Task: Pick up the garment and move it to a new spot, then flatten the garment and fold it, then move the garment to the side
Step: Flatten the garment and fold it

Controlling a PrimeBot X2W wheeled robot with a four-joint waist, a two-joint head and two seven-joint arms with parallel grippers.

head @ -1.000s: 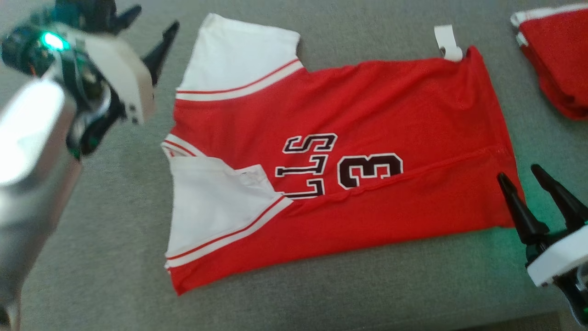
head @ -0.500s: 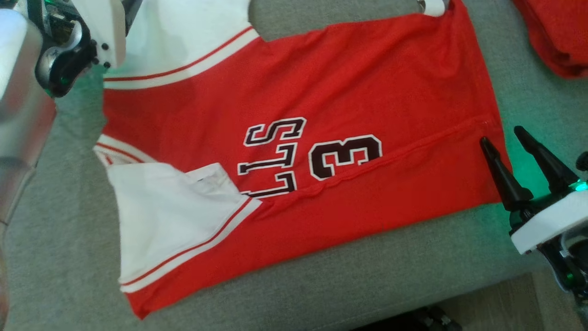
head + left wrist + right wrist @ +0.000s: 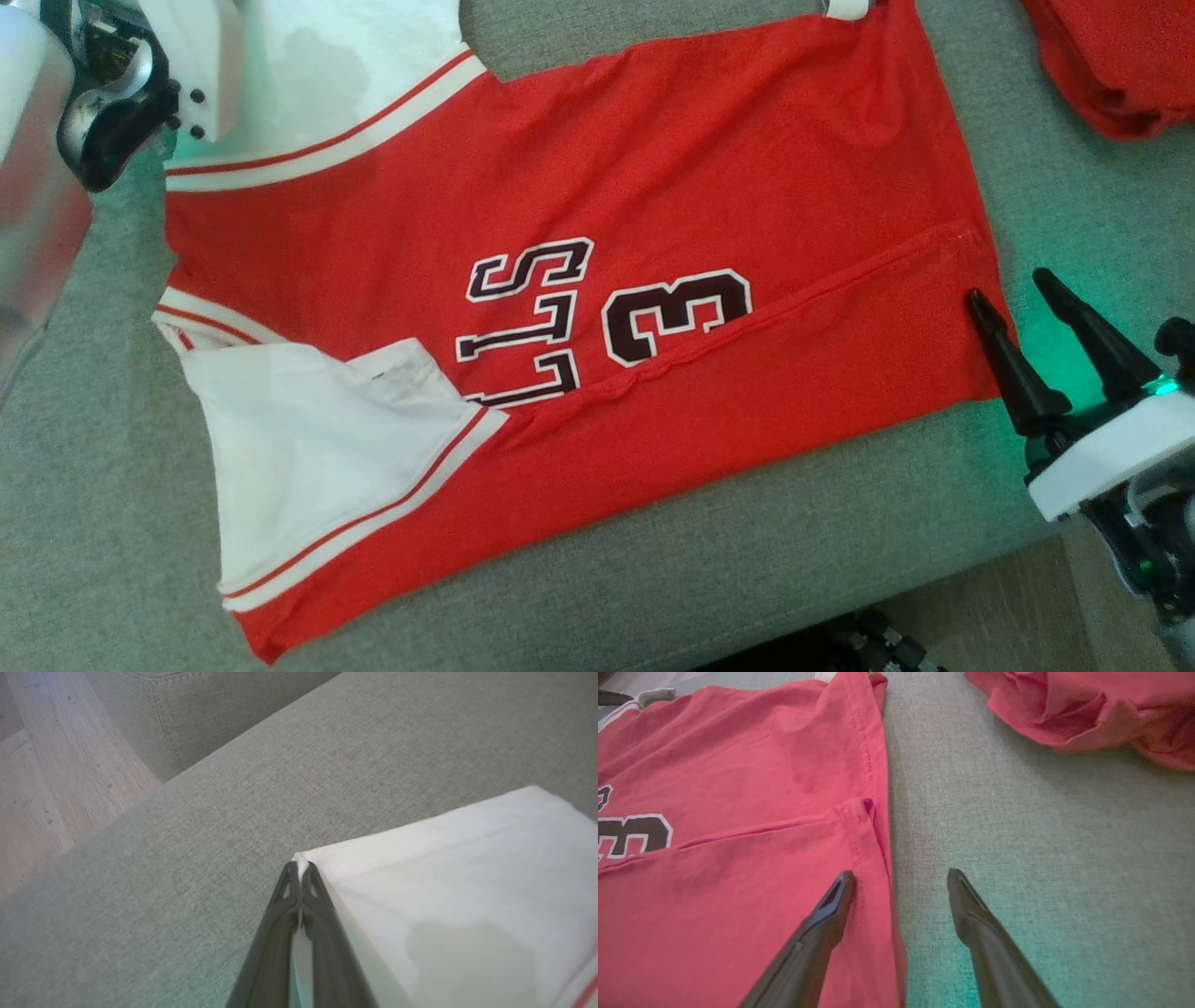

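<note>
Left gripper (image 3: 299, 869) has pinched 1 garment (image 3: 653, 177); 1 red pile (image 3: 1111, 65) nearby.

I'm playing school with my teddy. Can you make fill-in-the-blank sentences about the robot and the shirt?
The left gripper pinches a ____ sleeve of the shirt.
The right gripper is ____.
The number on the shirt is ____.
The shirt is mostly ____.
Missing words: white; open; 3; red.

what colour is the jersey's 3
The 3 is black with a white outline, on the red jersey; clearest in the head view.
</note>
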